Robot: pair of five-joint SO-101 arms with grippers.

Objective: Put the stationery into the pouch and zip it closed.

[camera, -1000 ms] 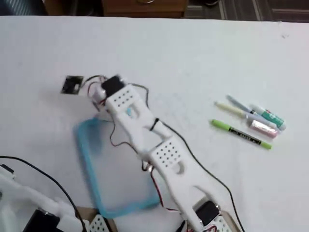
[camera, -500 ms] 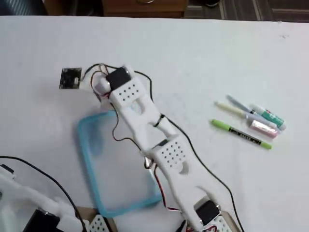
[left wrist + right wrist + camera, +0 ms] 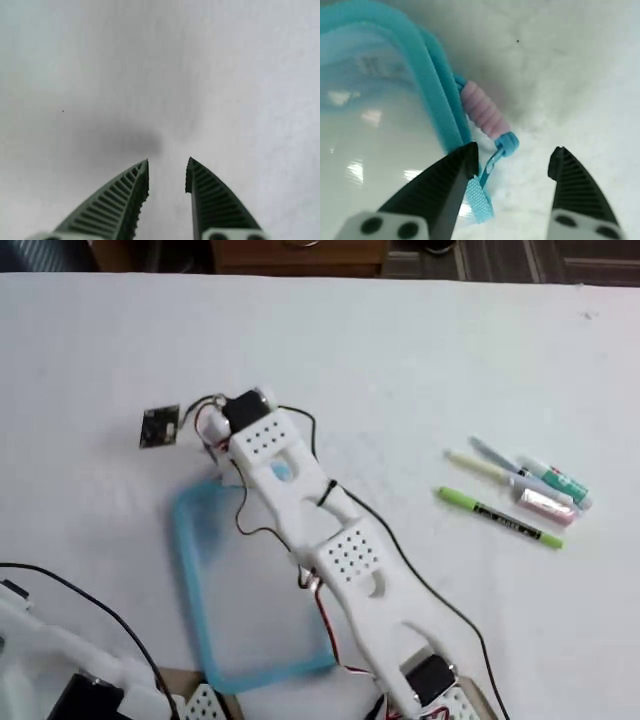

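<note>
none of the stationery is packed yet. l gripper (image 3: 167,161) hangs part open over bare table (image 3: 150,60), holding nothing. pouch (image 3: 188,540) lies flat lower centre-left, partly under the r arm (image 3: 340,560). r gripper (image 3: 514,151) is wide open astride the zip pull (image 3: 482,116) at the pouch's upper corner, no grip on it. stationery (image 3: 540,502) is bunched mid right, well apart from pouch. left to do, i'd say: open zip, load everything, zip shut.

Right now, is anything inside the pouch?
Through the clear pouch I see no stationery; the pens lie apart on the table. The right arm hides one side of it.
</note>
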